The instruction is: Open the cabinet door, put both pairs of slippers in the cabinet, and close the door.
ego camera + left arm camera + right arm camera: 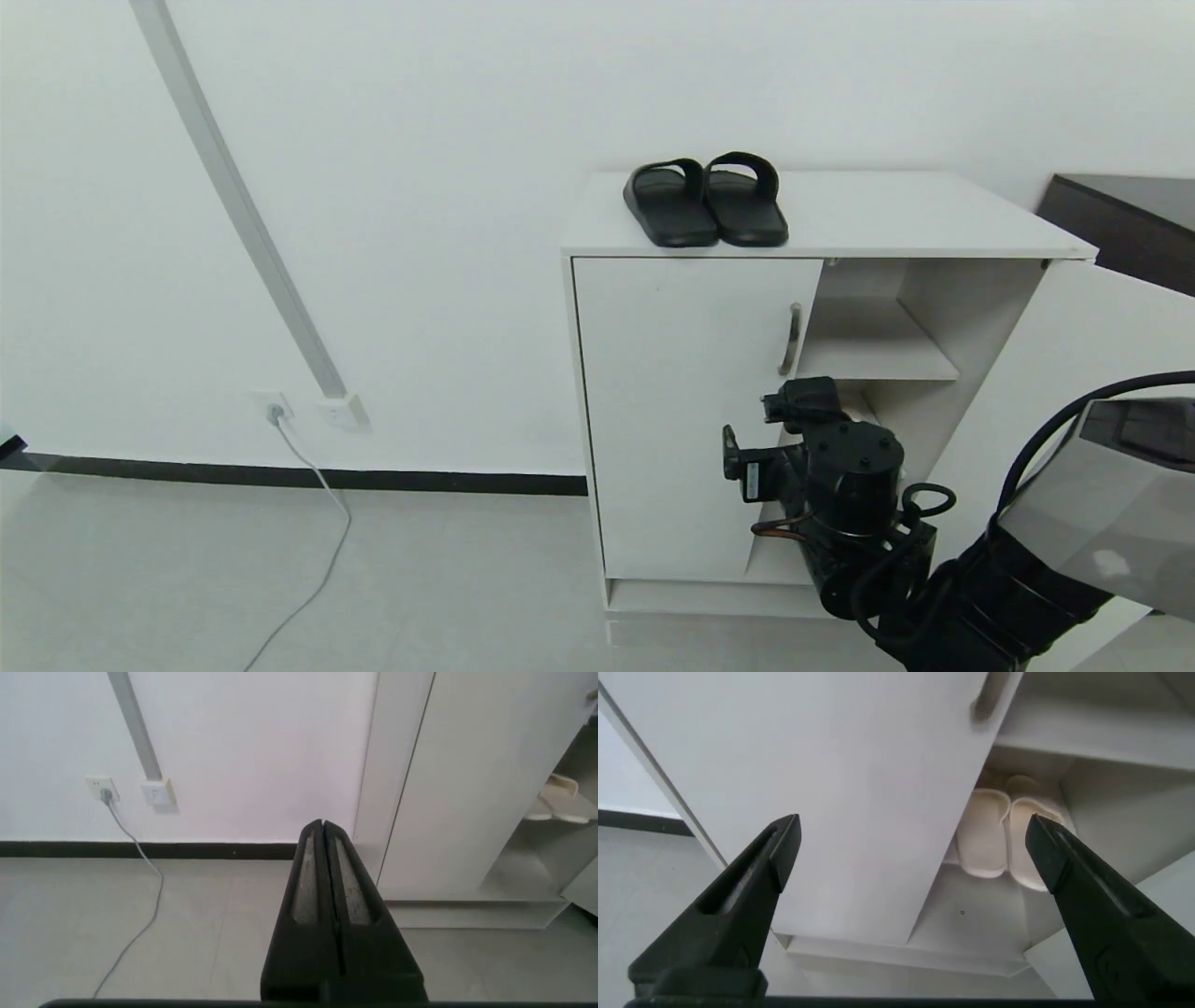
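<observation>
Right wrist view: my right claw (913, 826) is spread wide, holding nothing, before the cabinet (887, 215), whose right door (1055, 355) stands open. The white slippers (1008, 835) lie side by side on an inner shelf (partly behind the shut left door (681, 411)), the black slippers (705, 203) on the cabinet's top, and my left claw (323, 831) is pressed together.
</observation>
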